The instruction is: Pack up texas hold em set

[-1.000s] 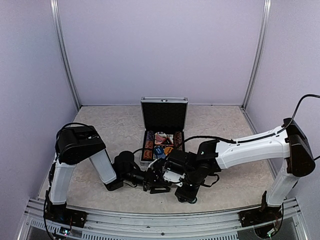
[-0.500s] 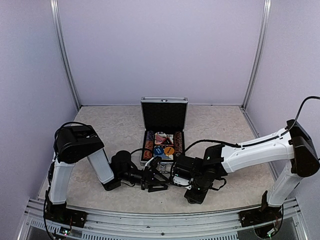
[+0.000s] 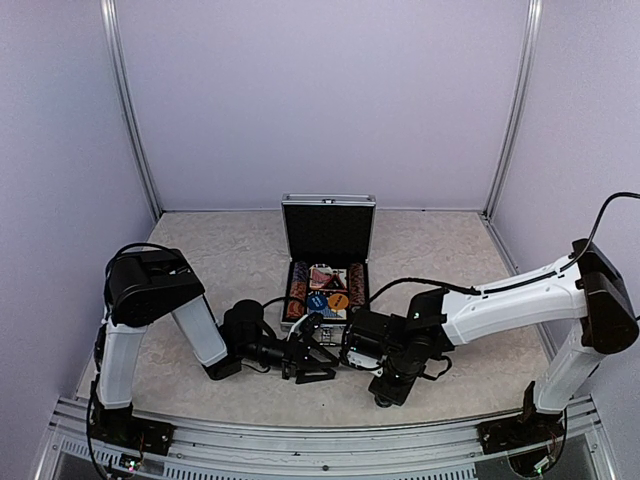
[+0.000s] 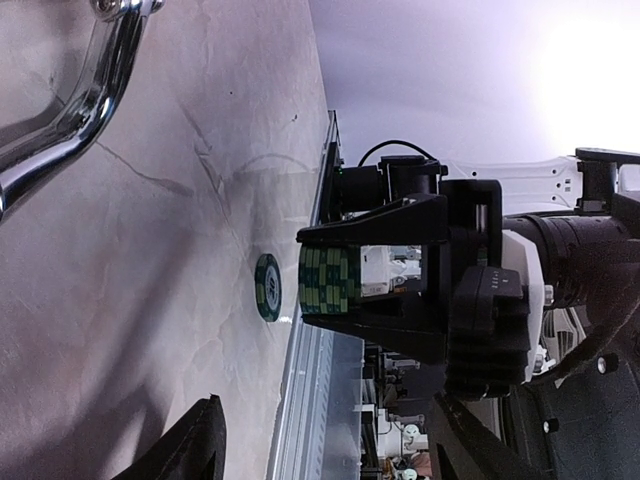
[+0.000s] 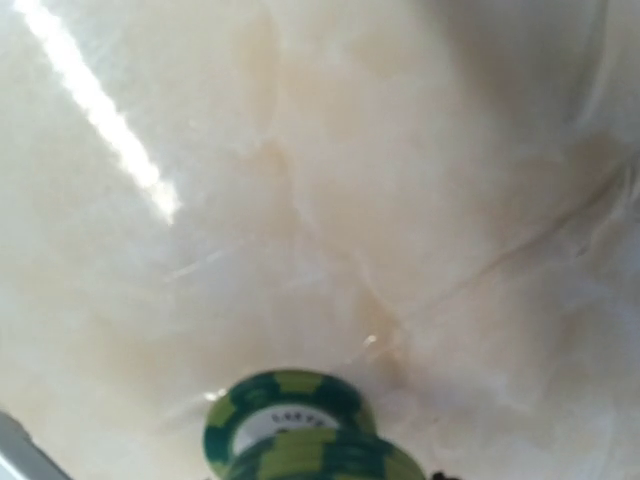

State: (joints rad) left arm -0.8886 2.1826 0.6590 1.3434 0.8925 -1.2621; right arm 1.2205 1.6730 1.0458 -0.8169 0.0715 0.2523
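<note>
The silver case stands open at mid-table, with chip stacks, decks and discs in its base. In the left wrist view my right gripper is shut on a stack of green chips, its black fingers clamping both sides. That stack hangs just above a single green chip lying flat on the table. From the right wrist, the held stack overlaps the loose chip. My left gripper is open and holds nothing, low in front of the case.
The case's chrome handle shows at the left wrist view's top left. The table's metal front rail runs close in front of the right gripper. Grey walls enclose the marble tabletop.
The right arm has shifted slightly to the right, carrying the green chip stack away from the left gripper. The left arm has barely moved.
</note>
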